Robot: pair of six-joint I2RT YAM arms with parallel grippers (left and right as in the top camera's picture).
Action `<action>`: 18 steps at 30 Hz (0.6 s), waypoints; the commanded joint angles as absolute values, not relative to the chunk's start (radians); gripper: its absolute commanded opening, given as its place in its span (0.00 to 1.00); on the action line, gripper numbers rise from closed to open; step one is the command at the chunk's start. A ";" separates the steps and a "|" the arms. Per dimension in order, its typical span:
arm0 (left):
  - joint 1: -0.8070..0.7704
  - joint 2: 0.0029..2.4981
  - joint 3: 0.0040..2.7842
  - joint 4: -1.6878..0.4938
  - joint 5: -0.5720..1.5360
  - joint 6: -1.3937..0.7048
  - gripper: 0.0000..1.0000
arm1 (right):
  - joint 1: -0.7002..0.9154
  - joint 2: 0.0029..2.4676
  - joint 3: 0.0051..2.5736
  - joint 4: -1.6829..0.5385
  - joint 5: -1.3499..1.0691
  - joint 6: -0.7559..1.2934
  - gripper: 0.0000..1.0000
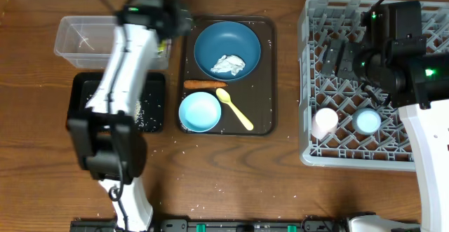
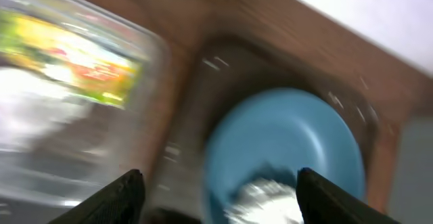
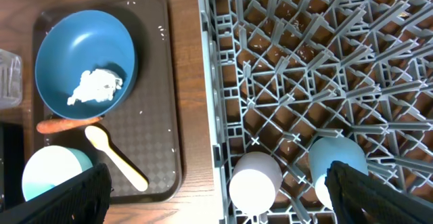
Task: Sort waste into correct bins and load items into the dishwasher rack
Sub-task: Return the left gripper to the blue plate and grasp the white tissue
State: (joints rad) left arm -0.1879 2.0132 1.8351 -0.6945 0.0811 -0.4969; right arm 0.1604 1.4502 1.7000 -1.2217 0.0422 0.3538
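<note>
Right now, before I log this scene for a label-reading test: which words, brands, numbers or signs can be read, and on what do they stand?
No text here can be read.
Print on the yellow-green wrapper: red and green patches, too blurred in the left wrist view to read.
On the dishwasher rack and the dark blue plate: no lettering shows.

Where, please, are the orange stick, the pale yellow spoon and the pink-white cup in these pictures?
orange stick [image 1: 205, 85], overhead view, middle of its length.
pale yellow spoon [image 1: 237, 111], overhead view, on its handle.
pink-white cup [image 1: 325, 122], overhead view, centre of its round face.
</note>
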 commanded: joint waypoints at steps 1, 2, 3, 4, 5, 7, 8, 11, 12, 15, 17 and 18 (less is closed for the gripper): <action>-0.254 2.089 1.848 -0.680 0.082 -0.513 0.79 | 0.158 1.454 1.693 -1.229 0.056 0.335 0.99; -0.271 2.106 1.848 -0.672 0.078 -0.522 0.80 | 0.158 1.454 1.693 -1.230 0.056 0.334 0.99; -0.290 2.127 1.848 -0.663 0.074 -0.535 0.80 | 0.158 1.454 1.693 -1.231 0.056 0.332 0.99; -0.307 2.148 1.848 -0.650 0.074 -0.550 0.81 | 0.158 1.454 1.693 -1.232 0.056 0.329 0.99; -0.319 2.164 1.848 -0.640 0.074 -0.563 0.81 | 0.158 1.454 1.693 -1.232 0.056 0.324 0.99; -0.341 2.195 1.848 -0.614 0.074 -0.583 0.81 | 0.158 1.454 1.693 -1.232 0.056 0.323 0.99; -0.352 2.209 1.848 -0.601 0.074 -0.582 0.81 | 0.158 1.454 1.693 -1.234 0.056 0.321 0.99; -0.373 2.243 1.848 -0.585 0.059 -0.585 0.81 | 0.158 1.454 1.693 -1.241 0.057 0.316 0.99; -0.378 2.253 1.848 -0.584 0.049 -0.585 0.81 | 0.158 1.454 1.693 -1.243 0.057 0.316 0.99; -0.386 2.284 1.848 -0.583 0.033 -0.585 0.81 | 0.158 1.454 1.693 -1.247 0.057 0.316 0.99; -0.386 2.300 1.848 -0.580 0.034 -0.585 0.81 | 0.158 1.454 1.693 -1.246 0.056 0.313 0.99; -0.386 2.308 1.848 -0.580 0.034 -0.585 0.81 | 0.158 1.454 1.693 -1.246 0.057 0.313 0.99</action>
